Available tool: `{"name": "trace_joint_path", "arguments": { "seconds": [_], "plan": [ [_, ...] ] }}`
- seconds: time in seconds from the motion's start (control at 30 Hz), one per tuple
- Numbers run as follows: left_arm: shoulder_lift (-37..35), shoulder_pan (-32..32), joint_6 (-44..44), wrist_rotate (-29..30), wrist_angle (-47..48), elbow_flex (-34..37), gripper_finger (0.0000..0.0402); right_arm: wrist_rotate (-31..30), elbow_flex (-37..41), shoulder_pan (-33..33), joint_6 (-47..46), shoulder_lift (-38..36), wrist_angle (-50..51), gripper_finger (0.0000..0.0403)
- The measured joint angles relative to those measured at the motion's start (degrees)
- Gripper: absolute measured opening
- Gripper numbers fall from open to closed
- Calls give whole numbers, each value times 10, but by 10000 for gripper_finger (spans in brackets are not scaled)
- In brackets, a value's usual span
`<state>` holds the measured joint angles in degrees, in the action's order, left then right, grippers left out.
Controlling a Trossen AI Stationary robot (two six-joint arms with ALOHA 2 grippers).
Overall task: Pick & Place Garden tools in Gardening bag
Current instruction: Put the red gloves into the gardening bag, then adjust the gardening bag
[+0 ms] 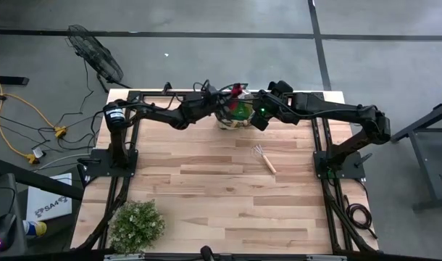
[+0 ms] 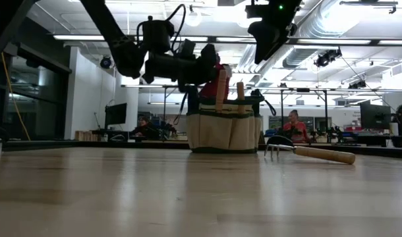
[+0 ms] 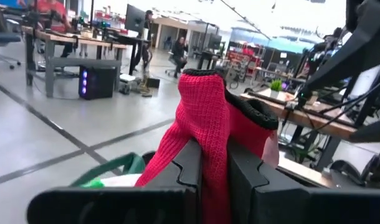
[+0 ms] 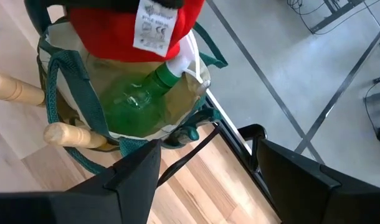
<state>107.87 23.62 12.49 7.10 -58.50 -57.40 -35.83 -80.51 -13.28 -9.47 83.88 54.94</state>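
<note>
Red glove [image 3: 205,118] in left hand [image 3: 213,177]

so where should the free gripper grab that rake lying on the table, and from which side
Probably the wooden handle, coming straight down from above: the rake lies flat and alone on the table, tines toward the gardening bag, handle end pointing away. The open right gripper hovers nearest.

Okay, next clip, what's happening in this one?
The left gripper is shut on a red knitted glove, holding it over the gardening bag at the table's far edge. A green sprayer and wooden handles are already inside. The right gripper hovers open beside the bag. A rake lies on the table.
</note>
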Motion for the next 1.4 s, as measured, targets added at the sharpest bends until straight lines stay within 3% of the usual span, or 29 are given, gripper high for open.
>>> {"name": "trace_joint_path", "arguments": {
  "seconds": [0.27,0.57,0.77,1.0,1.4],
  "plan": [
    [0,0,28,-19,17,12,34,1,0,0,0,0,3,258],
    [0,0,29,-21,47,13,172,15,0,0,-9,0,11,258],
    [-6,0,-1,-22,55,13,225,16,0,0,-13,0,19,258],
    [-49,0,-71,-16,112,14,233,18,0,1,-10,0,21,258],
    [-163,0,-171,32,324,14,234,57,5,43,-21,0,32,258]
  ]
}}
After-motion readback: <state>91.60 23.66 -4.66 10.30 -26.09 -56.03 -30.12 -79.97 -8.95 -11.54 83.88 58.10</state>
